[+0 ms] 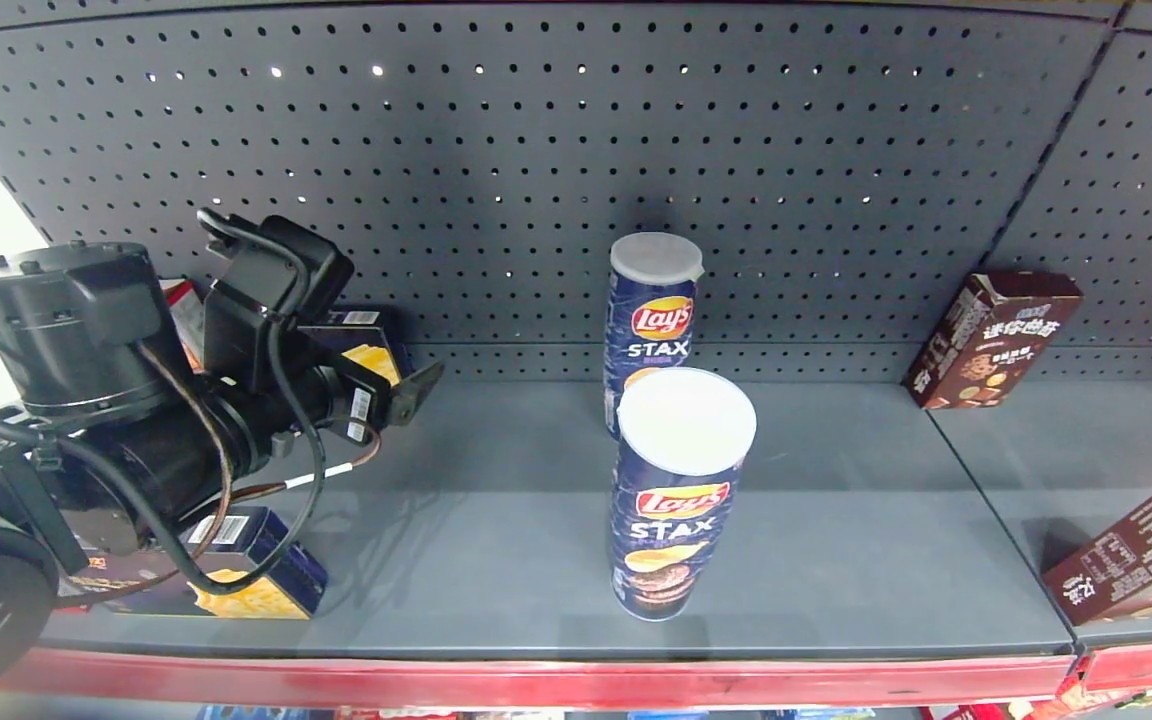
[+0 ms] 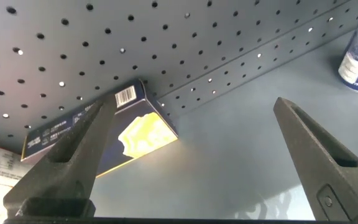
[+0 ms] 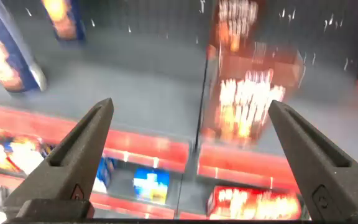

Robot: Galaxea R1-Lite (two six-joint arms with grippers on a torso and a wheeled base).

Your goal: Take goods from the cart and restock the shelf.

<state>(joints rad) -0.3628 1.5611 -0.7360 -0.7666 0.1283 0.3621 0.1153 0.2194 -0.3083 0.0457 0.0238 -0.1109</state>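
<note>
I see a grey shelf (image 1: 496,520) with a red front edge and a pegboard back (image 1: 536,150). Two dark blue chip cans stand upright at the centre. The front can (image 1: 681,495) is at 6 o'clock from the rear can (image 1: 651,320), just before it; I cannot tell if they touch.

My left gripper (image 1: 406,390) hangs over the shelf at 9 o'clock from the cans, jaws spread wide and holding nothing. Through its wrist camera the left gripper (image 2: 192,102) faces a blue and yellow box (image 2: 135,124) leaning on the pegboard. A second blue box (image 1: 246,580) lies at 8 o'clock near the front edge.

At 2 o'clock a brown box (image 1: 996,340) tilts against the pegboard. Another brown box (image 1: 1136,565) lies at 4 o'clock.

My right gripper (image 3: 191,104) is spread apart and empty, before the shelf's red edge; that view is blurred.
</note>
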